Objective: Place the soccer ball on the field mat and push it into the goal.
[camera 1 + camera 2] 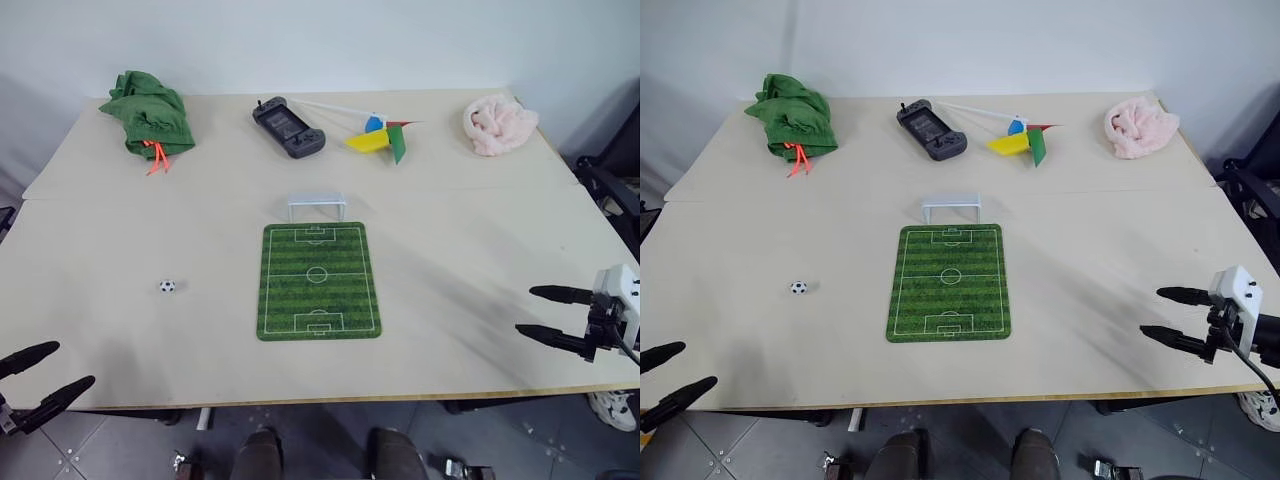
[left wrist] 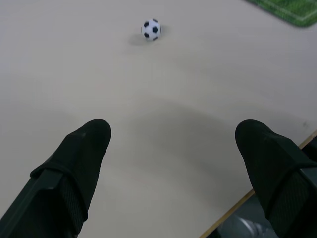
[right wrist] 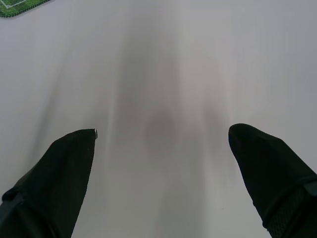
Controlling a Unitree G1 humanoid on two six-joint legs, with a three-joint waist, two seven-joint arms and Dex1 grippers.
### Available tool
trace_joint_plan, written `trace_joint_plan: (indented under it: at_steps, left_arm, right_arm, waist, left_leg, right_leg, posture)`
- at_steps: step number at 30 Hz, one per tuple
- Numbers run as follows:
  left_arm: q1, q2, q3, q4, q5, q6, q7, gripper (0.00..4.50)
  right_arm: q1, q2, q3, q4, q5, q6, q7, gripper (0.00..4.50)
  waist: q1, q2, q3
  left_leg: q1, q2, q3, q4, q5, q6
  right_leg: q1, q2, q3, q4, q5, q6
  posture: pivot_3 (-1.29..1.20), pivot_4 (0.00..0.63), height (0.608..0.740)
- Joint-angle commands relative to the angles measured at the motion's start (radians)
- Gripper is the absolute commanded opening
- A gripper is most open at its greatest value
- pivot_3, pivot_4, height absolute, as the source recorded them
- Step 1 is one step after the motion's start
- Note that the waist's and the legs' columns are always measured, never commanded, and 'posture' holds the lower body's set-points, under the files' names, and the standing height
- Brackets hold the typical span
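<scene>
Plainly risky: ball (image 1: 167, 286) sits loose on bare worktop (image 1: 450, 240) left of mat (image 1: 318, 280), well apart from open, empty left tool (image 1: 44, 375); could roll off under a clumsy pinch. Goal (image 1: 317, 206) touching mat's far end. Green cloth (image 1: 148, 112), controller (image 1: 288, 127), pinwheel (image 1: 380, 136), pink cloth (image 1: 498, 124) far back, blocking nothing. Right tool (image 1: 548, 313) open, idle

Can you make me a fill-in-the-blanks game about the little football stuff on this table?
1. The soccer ball lies on the bare ____, not on the field mat.
2. The goal stands at the mat's ____ end.
3. The left gripper and right gripper both stand ____.

Missing words: table; far; open
</scene>
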Motion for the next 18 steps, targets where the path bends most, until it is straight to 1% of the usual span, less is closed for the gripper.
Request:
trace_joint_plan:
  at_steps: [1,2,4,5,10,13,14,18]
  left_arm:
    - [0.014,-0.002,0.031,-0.025,-0.014,0.011,0.024,4.46]
    - [0.015,0.0,0.031,-0.024,-0.009,0.022,0.043,4.46]
    - [0.015,0.01,0.04,-0.046,-0.055,0.128,0.067,4.46]
    - [0.012,0.012,0.046,-0.053,-0.065,0.153,0.08,4.46]
    - [0.012,0.003,0.07,-0.112,-0.072,0.206,0.139,4.46]
    - [0.022,0.01,0.06,-0.156,-0.038,0.246,0.2,4.46]
    - [0.017,0.013,0.056,-0.159,-0.032,0.255,0.215,4.46]
    - [-0.031,-0.001,0.06,-0.147,-0.048,0.172,0.165,4.46]
  right_arm:
    - [-0.023,-0.012,-0.016,-0.017,0.016,0.005,-0.002,4.5]
    - [-0.028,-0.012,-0.016,-0.016,0.016,0.007,-0.003,4.5]
    - [-0.039,-0.011,-0.012,-0.011,0.013,0.011,-0.003,4.5]
    - [-0.044,-0.011,-0.01,-0.009,0.012,0.012,-0.003,4.5]
    - [-0.065,-0.008,0.0,-0.001,0.006,0.015,0.003,4.5]
    - [-0.092,-0.007,0.01,-0.001,0.008,0.023,0.01,4.5]
    - [-0.102,-0.006,0.014,-0.003,0.01,0.025,0.013,4.5]
    - [-0.132,-0.004,0.029,-0.035,0.026,0.038,0.034,4.5]
  waist:
    - [0.0,0.0,0.0]
    - [0.0,0.0,0.0]
    - [0.0,0.0,0.0]
    - [0.001,0.0,0.0]
    - [0.0,0.0,0.0]
    - [0.0,0.0,0.0]
    - [-0.001,0.0,0.0]
    - [-0.001,0.0,0.0]
  left_leg:
    - [0.0,0.0,0.0,0.0,0.0,0.0]
    - [0.0,0.0,0.0,0.0,0.0,0.0]
    - [0.002,0.0,0.001,0.0,0.0,0.0]
    - [0.002,0.0,0.001,0.0,0.0,0.0]
    - [0.004,0.0,0.003,-0.001,0.0,0.0]
    - [0.005,0.0,0.005,-0.001,-0.001,0.001]
    - [0.006,0.0,0.006,-0.001,-0.001,0.001]
    - [0.007,0.0,0.008,0.0,-0.001,0.001]
  right_leg:
    - [0.0,0.0,0.0,0.0,0.0,0.0]
    - [0.0,0.0,0.0,0.0,0.0,0.0]
    - [0.0,0.0,0.001,0.0,0.0,0.0]
    - [0.001,0.0,0.001,0.001,0.0,0.0]
    - [0.001,0.0,0.004,0.001,0.0,0.0]
    - [0.001,0.0,0.006,0.001,0.0,0.0]
    - [0.001,0.0,0.007,0.002,0.0,0.0]
    - [0.0,0.001,0.009,0.002,0.0,0.0]
  posture:
    - [0.0,0.15,0.74]
    - [0.0,0.15,0.74]
    - [0.0,0.15,0.74]
    - [0.0,0.15,0.74]
    - [0.0,0.15,0.74]
    - [0.0,0.15,0.74]
    - [0.0,0.15,0.74]
    - [0.0,0.15,0.74]
